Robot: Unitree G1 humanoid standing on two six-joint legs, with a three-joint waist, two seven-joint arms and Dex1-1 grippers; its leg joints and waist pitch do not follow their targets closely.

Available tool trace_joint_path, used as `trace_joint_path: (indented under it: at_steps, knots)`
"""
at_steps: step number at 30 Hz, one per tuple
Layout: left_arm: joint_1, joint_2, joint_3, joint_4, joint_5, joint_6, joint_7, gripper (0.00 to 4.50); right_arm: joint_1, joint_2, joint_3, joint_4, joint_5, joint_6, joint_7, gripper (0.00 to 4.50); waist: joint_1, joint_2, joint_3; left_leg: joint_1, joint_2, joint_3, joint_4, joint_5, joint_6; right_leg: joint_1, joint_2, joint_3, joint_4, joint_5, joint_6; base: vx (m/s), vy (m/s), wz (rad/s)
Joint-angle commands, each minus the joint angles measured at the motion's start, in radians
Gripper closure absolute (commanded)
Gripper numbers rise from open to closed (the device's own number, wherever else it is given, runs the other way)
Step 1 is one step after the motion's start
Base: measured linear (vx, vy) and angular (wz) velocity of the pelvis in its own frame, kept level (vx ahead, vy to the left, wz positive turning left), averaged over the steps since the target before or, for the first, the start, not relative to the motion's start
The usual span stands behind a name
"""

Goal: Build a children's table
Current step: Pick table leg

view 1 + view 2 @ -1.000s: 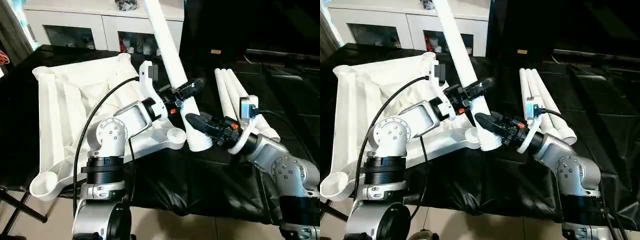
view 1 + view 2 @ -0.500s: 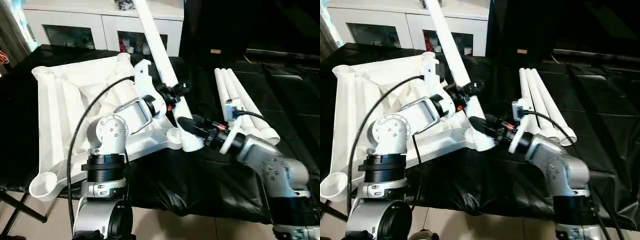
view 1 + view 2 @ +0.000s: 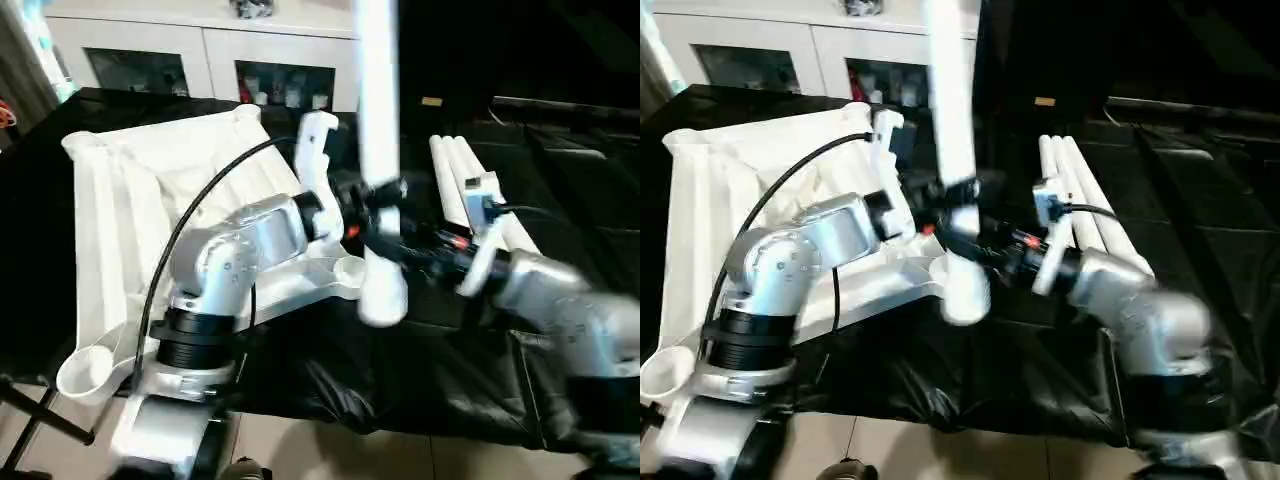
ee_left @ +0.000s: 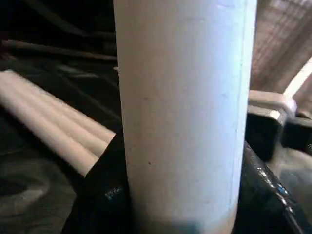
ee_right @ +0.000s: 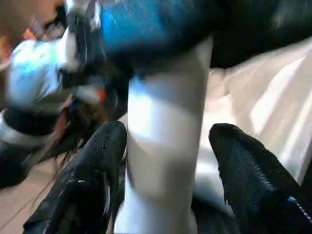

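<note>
Leg [image 3: 377,150] now upright, beside three spare legs [image 3: 470,185].

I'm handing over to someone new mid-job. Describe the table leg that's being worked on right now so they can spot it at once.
Start at the square white plastic tabletop lying ribbed side up on the black-covered bench. At its near right corner socket, a long white tubular leg stands nearly upright, gripped by the left gripper. Unlike the three spare white legs lying flat side by side further right, this one rises out of the picture's top.
</note>
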Motion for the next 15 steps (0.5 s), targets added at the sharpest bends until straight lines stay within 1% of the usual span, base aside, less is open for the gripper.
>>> trace_joint_path:
  at_steps: [1, 2, 3, 4, 5, 7, 9, 11, 12, 13, 15]
  knots:
    - [-0.031, 0.007, -0.015, -0.017, -0.021, -0.024, -0.064, 2.57, -0.022, -0.020, 0.023, 0.006, 0.014, 0.024, 0.056, 1.48, 0.002, -0.010, -0.070, 0.026, 0.022, -0.005, -0.057, -0.092, 0.012, 0.050, -0.069, 0.037, -0.074, 0.039, -0.206, 0.000, 0.000, 0.00]
    - [-0.034, 0.009, -0.014, -0.014, -0.028, -0.028, -0.082, 2.57, -0.025, -0.032, 0.029, 0.005, 0.017, 0.029, 0.076, 1.48, 0.001, -0.011, -0.070, 0.027, 0.022, -0.005, -0.056, -0.091, 0.018, 0.049, -0.069, 0.037, -0.073, 0.036, -0.217, 0.000, 0.000, 0.00]
    - [-0.040, 0.010, -0.009, -0.009, -0.039, -0.032, -0.102, 2.57, -0.030, -0.046, 0.036, 0.005, 0.021, 0.033, 0.102, 1.48, 0.002, -0.010, -0.071, 0.028, 0.023, -0.004, -0.055, -0.091, 0.019, 0.049, -0.069, 0.036, -0.073, 0.035, -0.220, 0.000, 0.000, 0.00]
    - [-0.044, 0.012, -0.009, -0.007, -0.045, -0.037, -0.116, 2.57, -0.033, -0.055, 0.042, 0.005, 0.022, 0.035, 0.120, 1.48, 0.002, -0.013, -0.071, 0.028, 0.024, -0.004, -0.055, -0.090, 0.021, 0.049, -0.070, 0.037, -0.073, 0.036, -0.227, 0.000, 0.000, 0.00]
    - [-0.050, 0.011, -0.005, -0.005, -0.057, -0.042, -0.137, 2.57, -0.039, -0.067, 0.050, 0.004, 0.023, 0.037, 0.147, 1.48, 0.002, -0.015, -0.070, 0.028, 0.024, -0.003, -0.055, -0.093, 0.025, 0.049, -0.070, 0.037, -0.073, 0.030, -0.230, 0.000, 0.000, 0.00]
    - [-0.055, 0.010, -0.008, -0.004, -0.065, -0.047, -0.155, 2.57, -0.049, -0.074, 0.060, 0.012, 0.019, 0.035, 0.161, 1.48, 0.004, -0.015, -0.070, 0.028, 0.024, -0.003, -0.054, -0.093, 0.028, 0.049, -0.071, 0.037, -0.073, 0.022, -0.233, 0.000, 0.000, 0.00]
    - [-0.059, 0.002, -0.004, -0.001, -0.072, -0.046, -0.162, 2.57, -0.059, -0.075, 0.071, 0.022, 0.014, 0.030, 0.167, 1.76, 0.003, -0.016, -0.071, 0.027, 0.024, -0.003, -0.053, -0.084, 0.030, 0.049, -0.071, 0.037, -0.070, 0.027, -0.239, 0.000, 0.000, 0.00]
    - [-0.058, -0.008, 0.000, 0.000, -0.077, -0.045, -0.164, 2.57, -0.062, -0.071, 0.084, 0.026, 0.002, 0.021, 0.172, 1.82, 0.003, -0.017, -0.072, 0.027, 0.024, -0.002, -0.051, -0.083, 0.033, 0.049, -0.071, 0.037, -0.070, 0.028, -0.243, 0.000, 0.000, 0.00]
    - [-0.056, -0.010, -0.002, -0.002, -0.076, -0.046, -0.166, 2.57, -0.063, -0.068, 0.090, 0.027, -0.003, 0.019, 0.173, 1.95, 0.004, -0.017, -0.071, 0.027, 0.024, -0.003, -0.052, -0.084, 0.033, 0.049, -0.071, 0.037, -0.071, 0.025, -0.242, 0.000, 0.000, 0.00]
    - [-0.056, -0.010, -0.003, -0.002, -0.077, -0.046, -0.168, 2.57, -0.063, -0.067, 0.092, 0.027, -0.005, 0.018, 0.174, 1.95, 0.003, -0.017, -0.071, 0.026, 0.024, -0.003, -0.051, -0.083, 0.034, 0.050, -0.071, 0.037, -0.070, 0.025, -0.241, 0.000, 0.000, 0.00]
    - [-0.055, -0.011, -0.005, -0.002, -0.077, -0.044, -0.171, 2.57, -0.063, -0.067, 0.100, 0.025, -0.011, 0.017, 0.178, 2.21, 0.004, -0.017, -0.071, 0.027, 0.024, -0.003, -0.051, -0.082, 0.034, 0.049, -0.071, 0.037, -0.070, 0.017, -0.239, 0.000, 0.000, 0.00]
